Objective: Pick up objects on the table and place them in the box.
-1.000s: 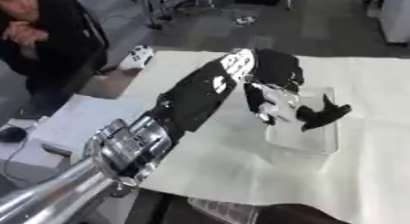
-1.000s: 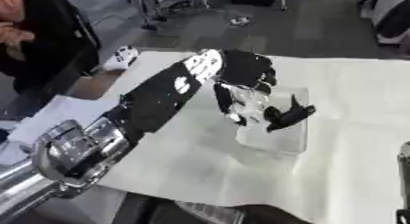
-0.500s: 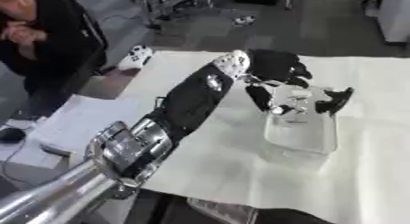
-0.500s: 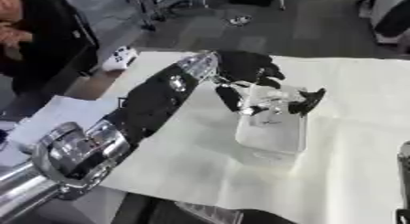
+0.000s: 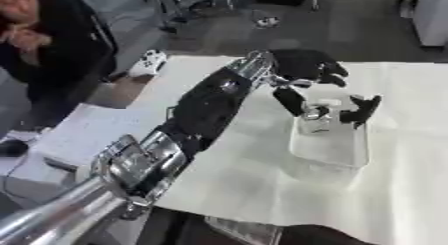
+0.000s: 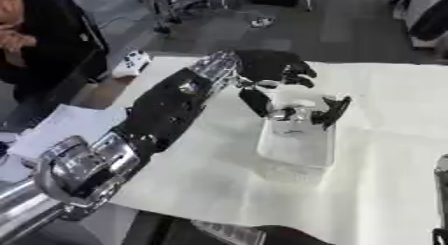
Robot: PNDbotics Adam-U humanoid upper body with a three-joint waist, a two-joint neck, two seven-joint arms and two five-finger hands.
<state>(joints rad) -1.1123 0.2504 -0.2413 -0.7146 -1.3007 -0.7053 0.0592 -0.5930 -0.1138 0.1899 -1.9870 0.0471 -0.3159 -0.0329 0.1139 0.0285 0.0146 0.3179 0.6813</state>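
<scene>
My left arm runs from the lower left up to my left hand, which hovers over the far end of a clear plastic box on the white cloth. Part of the hand reaches down to a small shiny, clear object at the box's far end. Just right of it, a black forked object sticks up above the box rim. The hand is open and grips neither object. A dark sliver that looks like my right hand shows at the right edge of the right eye view.
The white cloth covers the table. A white game controller lies at its far left corner. White paper lies on the left, beside the arm. A seated person is beyond the left edge, with chair bases on the floor behind.
My left hand has stayed about where it was, over the box's far end. The black forked object has risen slightly. The box has stayed put.
</scene>
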